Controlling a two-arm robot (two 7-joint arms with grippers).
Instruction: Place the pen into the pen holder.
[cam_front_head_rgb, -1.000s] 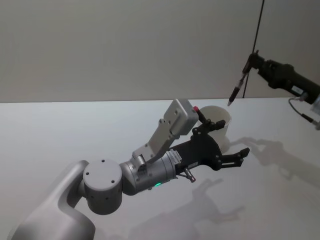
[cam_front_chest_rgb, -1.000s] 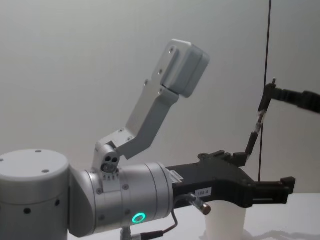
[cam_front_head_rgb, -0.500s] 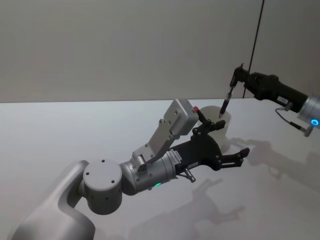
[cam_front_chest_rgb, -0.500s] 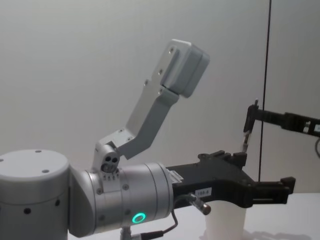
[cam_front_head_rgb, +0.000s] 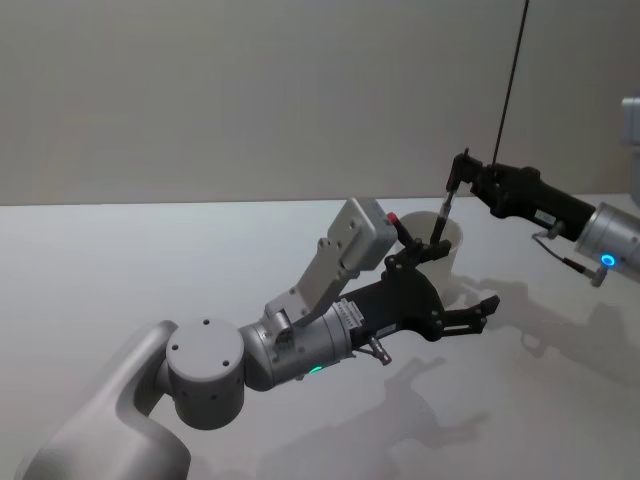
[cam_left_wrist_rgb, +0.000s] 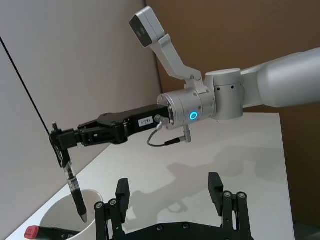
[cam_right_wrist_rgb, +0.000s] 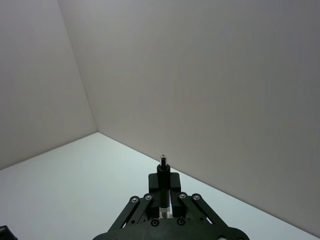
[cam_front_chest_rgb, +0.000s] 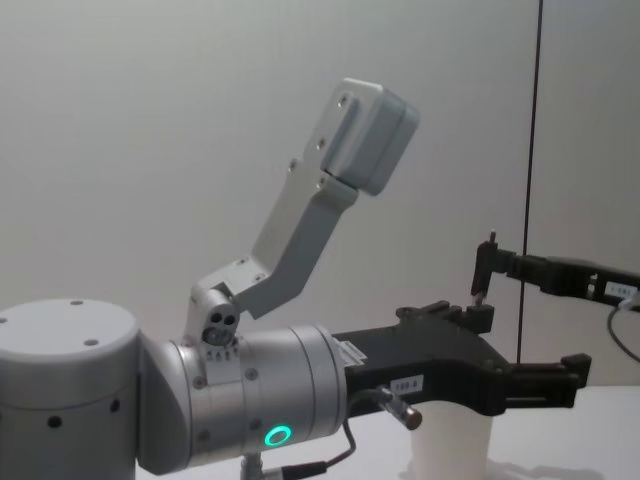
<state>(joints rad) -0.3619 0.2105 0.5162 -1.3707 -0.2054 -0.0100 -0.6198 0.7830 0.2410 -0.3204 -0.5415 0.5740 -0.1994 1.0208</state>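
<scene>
The pen holder (cam_front_head_rgb: 447, 236) is a white paper cup on the table, also seen in the left wrist view (cam_left_wrist_rgb: 60, 216) and low in the chest view (cam_front_chest_rgb: 450, 442). My right gripper (cam_front_head_rgb: 457, 183) is shut on a black pen (cam_front_head_rgb: 443, 211) that hangs upright above the cup. The pen's tip (cam_left_wrist_rgb: 82, 216) sits just inside the rim, with the right gripper (cam_left_wrist_rgb: 60, 145) above it. In the right wrist view the pen's top (cam_right_wrist_rgb: 162, 163) sticks up between the shut fingers. My left gripper (cam_front_head_rgb: 465, 276) stands open beside the cup, holding nothing.
A red-capped marker (cam_left_wrist_rgb: 33, 231) leans in the cup, its cap (cam_front_head_rgb: 397, 217) showing above the rim. The left arm's wrist camera housing (cam_front_head_rgb: 358, 236) rises just left of the cup. White table (cam_front_head_rgb: 150, 270) stretches to the left and front.
My right gripper has carried the pen left and down, from high right of the cup to directly over it, so the tip now dips into the cup. The left arm has not moved.
</scene>
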